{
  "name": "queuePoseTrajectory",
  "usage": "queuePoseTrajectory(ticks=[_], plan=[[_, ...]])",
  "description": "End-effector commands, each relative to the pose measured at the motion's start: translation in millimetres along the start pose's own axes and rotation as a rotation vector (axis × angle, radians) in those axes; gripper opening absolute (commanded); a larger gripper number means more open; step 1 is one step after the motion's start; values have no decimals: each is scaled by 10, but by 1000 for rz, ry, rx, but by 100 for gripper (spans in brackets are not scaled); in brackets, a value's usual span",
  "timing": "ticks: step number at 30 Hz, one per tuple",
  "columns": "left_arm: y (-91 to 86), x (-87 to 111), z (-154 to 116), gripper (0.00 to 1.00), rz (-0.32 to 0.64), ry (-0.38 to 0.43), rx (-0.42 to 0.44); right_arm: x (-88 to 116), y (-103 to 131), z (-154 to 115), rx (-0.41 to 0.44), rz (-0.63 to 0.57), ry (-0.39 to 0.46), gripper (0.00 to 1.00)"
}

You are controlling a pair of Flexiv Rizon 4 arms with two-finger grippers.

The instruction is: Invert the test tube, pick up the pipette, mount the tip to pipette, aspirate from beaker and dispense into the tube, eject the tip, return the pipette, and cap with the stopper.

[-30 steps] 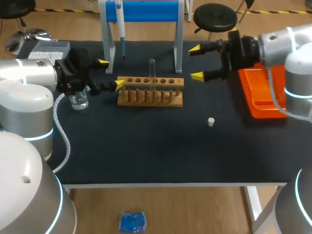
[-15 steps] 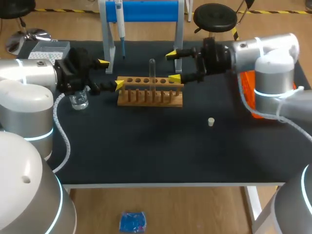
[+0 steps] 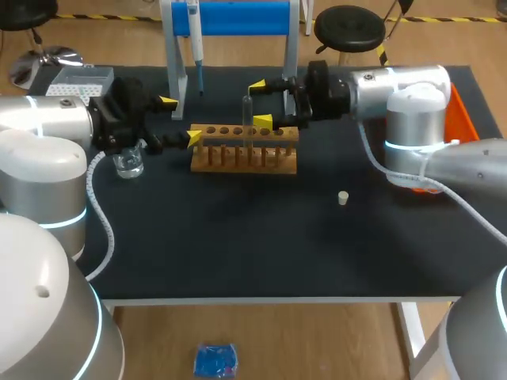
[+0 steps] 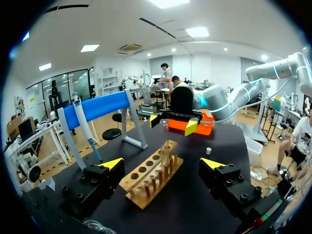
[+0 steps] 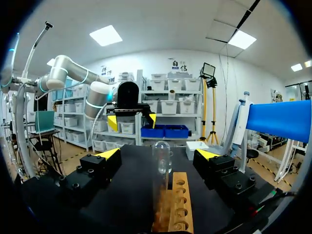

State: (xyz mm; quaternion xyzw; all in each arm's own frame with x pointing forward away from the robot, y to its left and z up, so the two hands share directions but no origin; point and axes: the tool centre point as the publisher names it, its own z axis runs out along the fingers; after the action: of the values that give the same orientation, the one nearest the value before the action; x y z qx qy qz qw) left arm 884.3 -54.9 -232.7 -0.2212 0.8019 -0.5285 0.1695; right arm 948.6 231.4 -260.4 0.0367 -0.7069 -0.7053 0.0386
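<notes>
No readable text or labels

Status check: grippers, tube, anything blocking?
Both open. Right gripper straddles the test tube in the rack, not touching it. Left gripper sits at the rack's other end. Nothing blocks the tube.

test tube [image 3: 247, 111]: clear glossy glass. rack [image 3: 244, 158]: plain light wood, matt. desk [image 3: 238, 237]: black, matt. beaker [image 3: 127, 164]: clear glass. tray [image 3: 462, 119]: orange glossy plastic.
</notes>
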Motion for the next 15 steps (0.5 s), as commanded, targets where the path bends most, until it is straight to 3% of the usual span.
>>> queuePoseTrajectory(ticks=[1, 13, 14, 15], plan=[[-4, -7, 0, 100, 0, 3, -4, -123, -108, 72, -42, 16, 29, 100], [-4, -7, 0, 100, 0, 3, -4, -176, -169, 259, -55, 26, 44, 100], [-4, -7, 0, 100, 0, 3, -4, -176, -173, 266, -55, 27, 43, 93], [-4, -7, 0, 100, 0, 3, -4, -175, -176, 272, -56, 27, 43, 71]])
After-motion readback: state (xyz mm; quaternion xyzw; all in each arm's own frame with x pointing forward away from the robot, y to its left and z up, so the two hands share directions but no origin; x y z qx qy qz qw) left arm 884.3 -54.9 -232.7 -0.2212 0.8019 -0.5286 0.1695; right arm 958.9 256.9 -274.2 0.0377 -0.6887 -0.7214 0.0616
